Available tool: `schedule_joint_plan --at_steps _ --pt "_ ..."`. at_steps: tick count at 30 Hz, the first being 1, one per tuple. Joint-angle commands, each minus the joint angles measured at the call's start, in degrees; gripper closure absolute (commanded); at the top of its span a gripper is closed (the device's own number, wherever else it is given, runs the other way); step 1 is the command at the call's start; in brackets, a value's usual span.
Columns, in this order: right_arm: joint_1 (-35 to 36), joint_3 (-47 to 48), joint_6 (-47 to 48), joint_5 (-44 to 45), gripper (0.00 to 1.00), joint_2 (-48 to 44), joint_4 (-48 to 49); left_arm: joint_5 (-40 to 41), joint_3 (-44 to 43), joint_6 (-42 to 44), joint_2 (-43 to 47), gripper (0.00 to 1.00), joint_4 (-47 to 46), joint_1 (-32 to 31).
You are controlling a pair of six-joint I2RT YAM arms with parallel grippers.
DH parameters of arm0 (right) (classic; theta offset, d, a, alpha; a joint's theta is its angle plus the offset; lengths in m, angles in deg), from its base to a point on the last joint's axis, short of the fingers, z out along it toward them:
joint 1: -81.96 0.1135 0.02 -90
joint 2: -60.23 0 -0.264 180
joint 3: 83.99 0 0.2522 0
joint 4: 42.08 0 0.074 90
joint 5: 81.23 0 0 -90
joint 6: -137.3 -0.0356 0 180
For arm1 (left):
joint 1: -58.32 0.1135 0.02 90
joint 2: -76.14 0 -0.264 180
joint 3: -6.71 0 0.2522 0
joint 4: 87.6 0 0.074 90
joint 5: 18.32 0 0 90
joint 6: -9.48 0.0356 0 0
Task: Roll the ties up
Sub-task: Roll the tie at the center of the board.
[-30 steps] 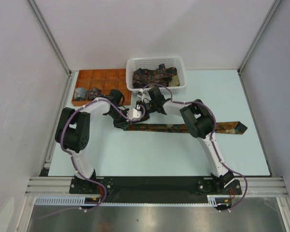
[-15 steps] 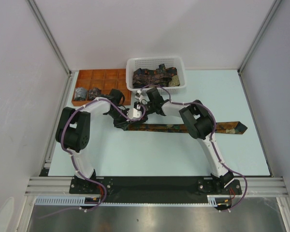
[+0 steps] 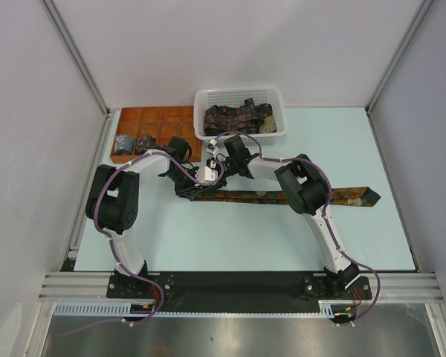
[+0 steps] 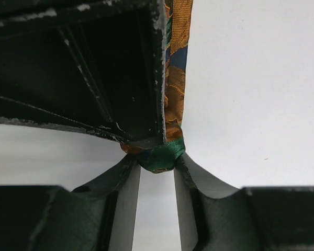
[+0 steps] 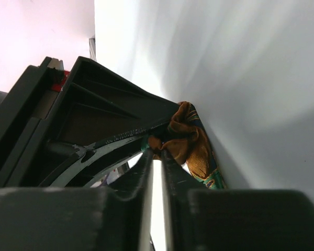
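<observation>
The tie point(image 3: 353, 195) lies flat across the table point(image 3: 230, 238), pointed wide end rightward. Its folded narrow end is pinched between the fingertips of the left gripper point(image 4: 157, 161). The right gripper point(image 5: 156, 154), jaws nearly together, meets that fold; whether it nips cloth cannot be told.

Long dark patterned fabric necktie point(image 3: 353, 195) lay flat crosswise, its green-backed narrow end point(image 4: 159, 157) curled, two rolled tie bundles point(image 3: 134, 142) far left, loose ties point(image 3: 238, 115) heaped behind.
</observation>
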Motion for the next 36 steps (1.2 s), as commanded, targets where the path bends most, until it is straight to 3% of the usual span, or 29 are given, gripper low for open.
schedule_joint_plan --at_steps 1,2,7,14,36 --pt "0.3 1.8 0.1 0.5 0.92 -0.3 1.5 -1.1 -1.0 -1.1 -0.9 0.62 -0.9 -0.8" --pt "0.2 1.4 0.2 0.4 0.99 -0.3 1.4 -1.2 -0.9 -1.3 -0.6 0.6 -1.3 -0.6" --pt "-0.9 -0.6 2.4 1.1 1.0 -0.8 -0.2 -3.2 0.0 -2.7 0.8 0.48 -2.2 0.9" --pt "-1.6 -3.2 3.1 1.3 1.0 -1.9 0.7 -6.2 0.1 -1.6 2.7 0.4 -2.9 3.3" --pt "-2.0 -3.8 8.8 6.0 1.0 -3.6 -6.1 -6.9 0.1 3.1 1.1 0.25 -5.5 -0.8"
